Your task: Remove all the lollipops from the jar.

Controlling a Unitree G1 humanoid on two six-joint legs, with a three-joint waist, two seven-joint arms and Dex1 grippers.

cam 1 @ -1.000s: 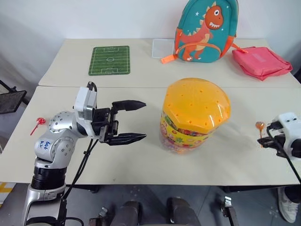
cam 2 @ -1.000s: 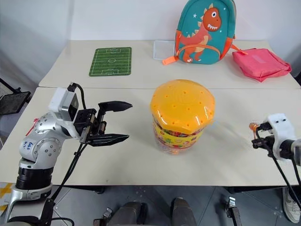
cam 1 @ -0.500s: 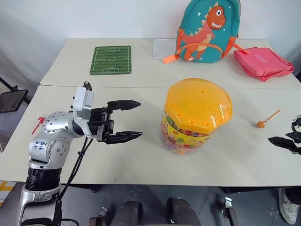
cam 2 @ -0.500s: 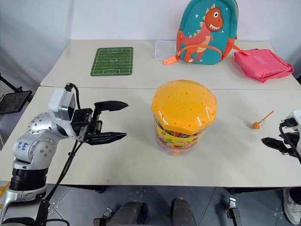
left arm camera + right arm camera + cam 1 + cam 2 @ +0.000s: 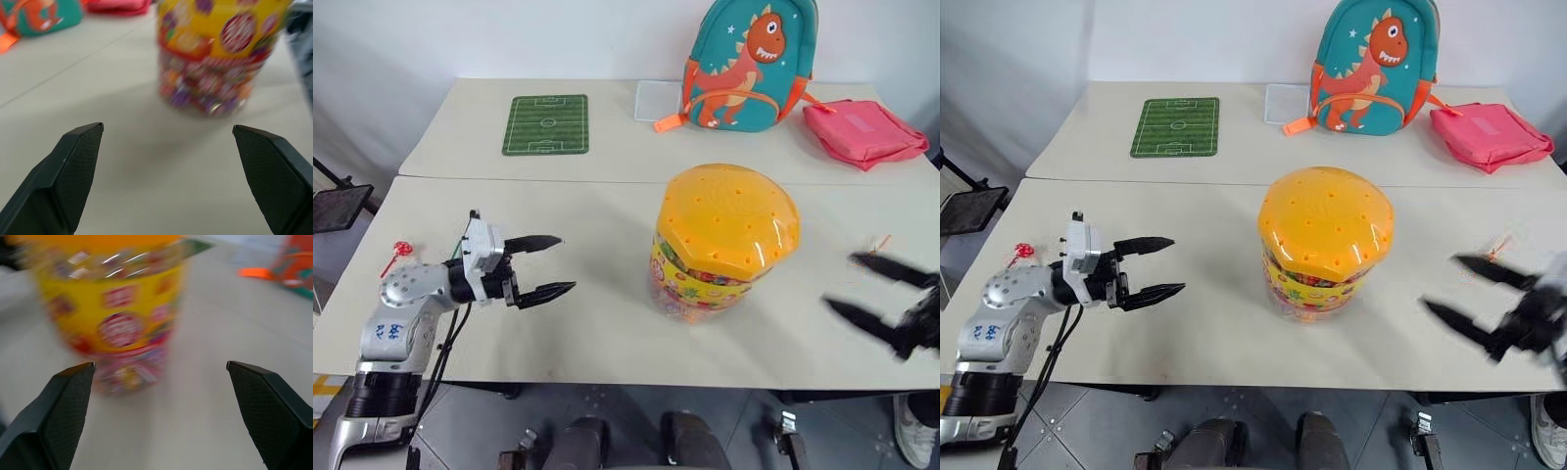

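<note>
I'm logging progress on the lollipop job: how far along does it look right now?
Done: a red lollipop lies near the table's left edge and an orange lollipop to the right of the jar. In hand: nothing; the left tool and right tool are open and empty, both facing the jar. Also out: a green one, mostly hidden behind the left arm.

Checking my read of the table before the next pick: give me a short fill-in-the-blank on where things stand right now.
1. The jar has its orange lid ____.
2. The red lollipop lies on the table beside the ____ gripper.
3. Both the left gripper and the right gripper are ____.
4. The dinosaur backpack stands between the clear tray and the ____ pouch.

Missing words: on; left; open; pink
</note>
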